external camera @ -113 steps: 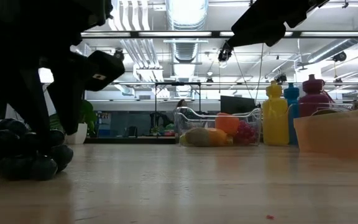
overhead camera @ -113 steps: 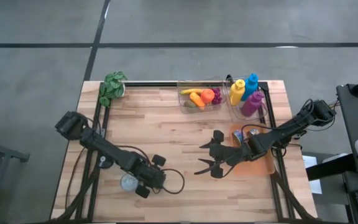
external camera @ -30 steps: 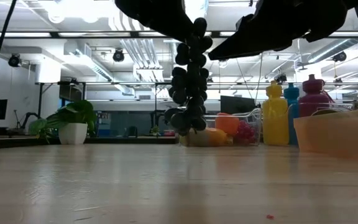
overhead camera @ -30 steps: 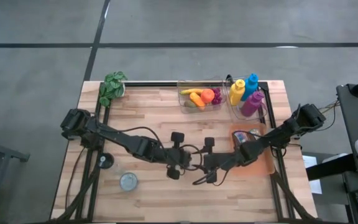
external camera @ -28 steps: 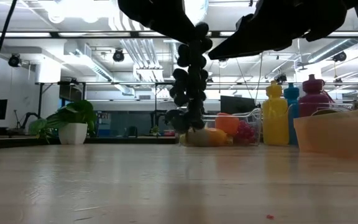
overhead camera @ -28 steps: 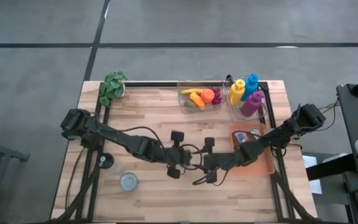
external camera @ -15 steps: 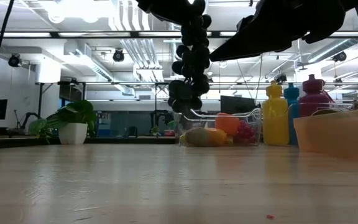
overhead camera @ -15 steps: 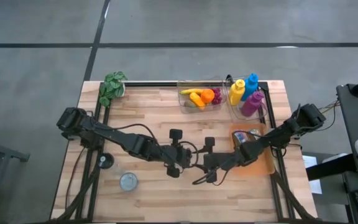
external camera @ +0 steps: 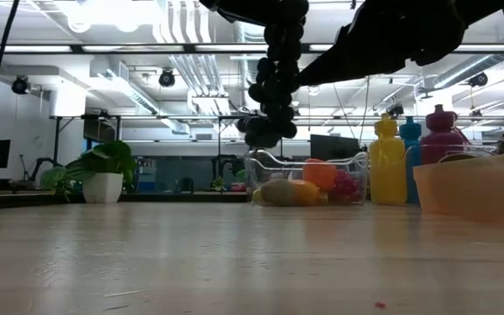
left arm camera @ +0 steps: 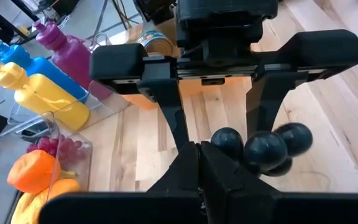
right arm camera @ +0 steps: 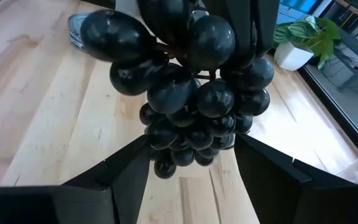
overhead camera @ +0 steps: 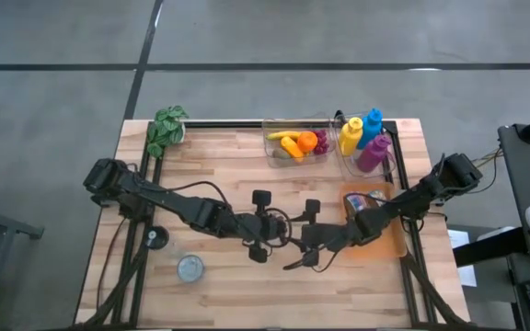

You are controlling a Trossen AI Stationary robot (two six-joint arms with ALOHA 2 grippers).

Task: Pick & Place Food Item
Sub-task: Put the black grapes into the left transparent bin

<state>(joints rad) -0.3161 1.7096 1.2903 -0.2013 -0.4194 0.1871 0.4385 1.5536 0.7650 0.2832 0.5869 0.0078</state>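
Reaching in from the tabletop's [overhead camera: 210, 165] left edge, the left arm ends mid-table, where the left gripper [overhead camera: 267, 232] is pinched tight on the stem of a bunch of black grapes [external camera: 274, 74] that hangs clear above the wood, with open air under it. Bare boards run from the bunch toward the near edge and the left side; only a small round lid [overhead camera: 190, 268] lies near the near-left corner and a potted plant [overhead camera: 167, 130] stands at the far-left corner.

The grapes are dark, glossy, round berries in a tight cluster, narrow at the top and fuller below.

Facing it from the right, the right gripper [overhead camera: 302, 246] has its fingers spread apart on either side of the hanging bunch and holds nothing.

Along the far edge stand a clear bin of toy fruit [overhead camera: 296, 143] and, beside it, a clear bin with yellow, blue and purple bottles [overhead camera: 363, 140]. An orange tray [overhead camera: 389, 241] sits by the right edge under the right arm.

Pale wooden planks make up the surface; beyond it, a bright workshop with ceiling lights and ducts.
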